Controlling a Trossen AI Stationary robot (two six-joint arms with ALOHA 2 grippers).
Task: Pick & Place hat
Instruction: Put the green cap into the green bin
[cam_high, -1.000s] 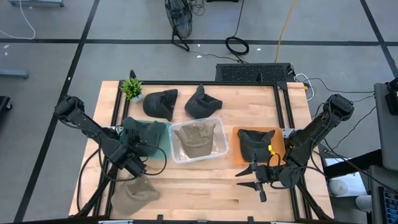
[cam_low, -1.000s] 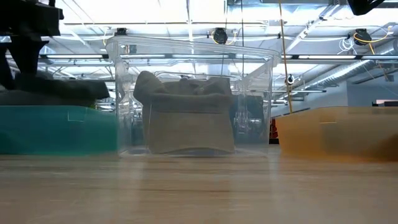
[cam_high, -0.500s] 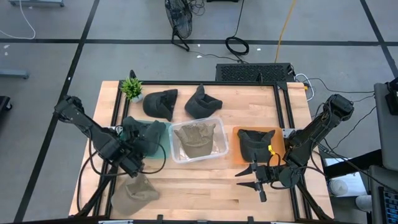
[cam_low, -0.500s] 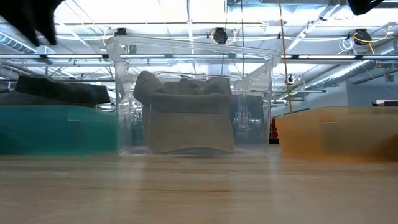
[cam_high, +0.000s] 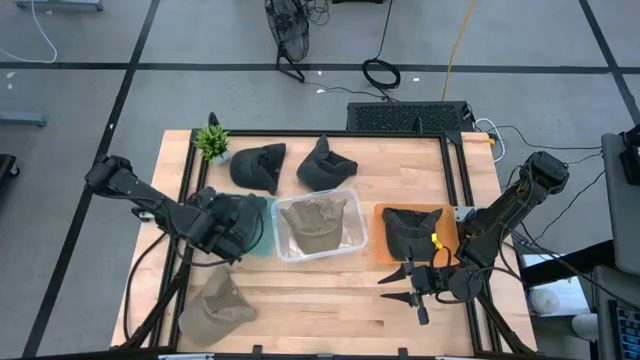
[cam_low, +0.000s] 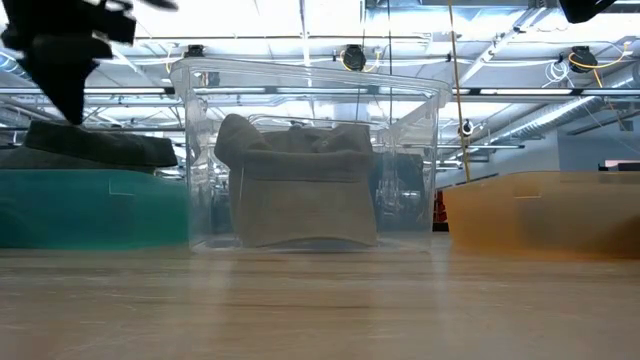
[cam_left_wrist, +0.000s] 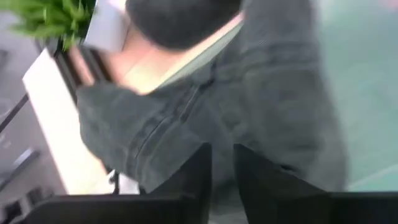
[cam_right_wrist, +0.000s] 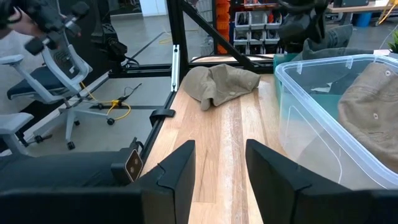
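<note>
My left fingers (cam_left_wrist: 221, 177) are hovering over the dark grey hat (cam_left_wrist: 249, 106) lying in the teal bin (cam_high: 262, 228), and they are standing close together with only a thin slit showing between them, gripping nothing. The denim is lying just beyond my tips, under and ahead of them, not between them. I judge I am hanging here because this hat is already sitting in its bin. The next hat for me, the olive hat (cam_high: 217, 308), is lying loose on the counter (cam_high: 330, 305) near its front edge, well apart from my left fingers. My right fingers (cam_right_wrist: 216, 163) are waiting apart, empty, high over the counter in front of the orange bin (cam_high: 449, 232).
</note>
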